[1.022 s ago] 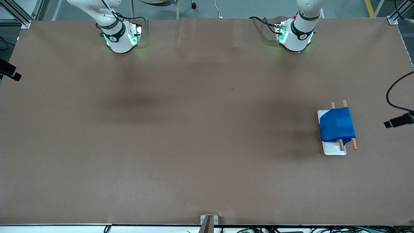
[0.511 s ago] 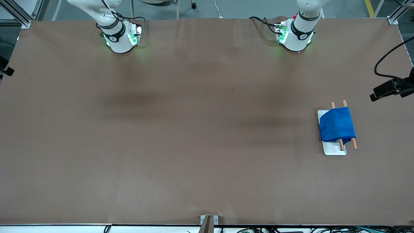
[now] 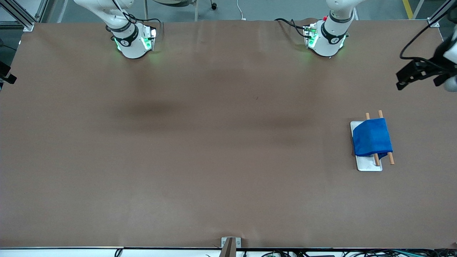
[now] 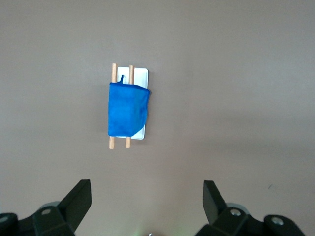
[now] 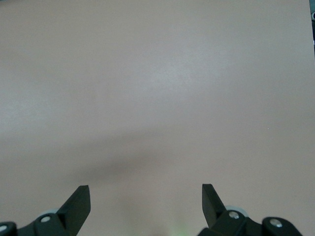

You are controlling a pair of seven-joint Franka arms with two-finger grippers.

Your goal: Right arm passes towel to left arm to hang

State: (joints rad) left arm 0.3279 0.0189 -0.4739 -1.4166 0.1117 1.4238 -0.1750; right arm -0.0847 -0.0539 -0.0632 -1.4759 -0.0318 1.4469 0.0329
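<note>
The towel point(image 3: 372, 137) is draping over the rack's two wooden rods point(image 3: 382, 138), at three o'clock on the table point(image 3: 214, 142). The left gripper point(image 4: 146, 204) and the right gripper point(image 5: 146, 205) are both hanging high, fingers wide. Any nudge risks sliding the cloth off its rods.

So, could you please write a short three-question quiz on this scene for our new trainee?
1. True or false: the towel is draped over two wooden rods.
2. What is the left gripper doing? A) gripping the towel B) open, holding nothing C) touching the white base plate
3. Fill in: the right gripper is ____.

Key: 1 true; 2 B; 3 open
</note>
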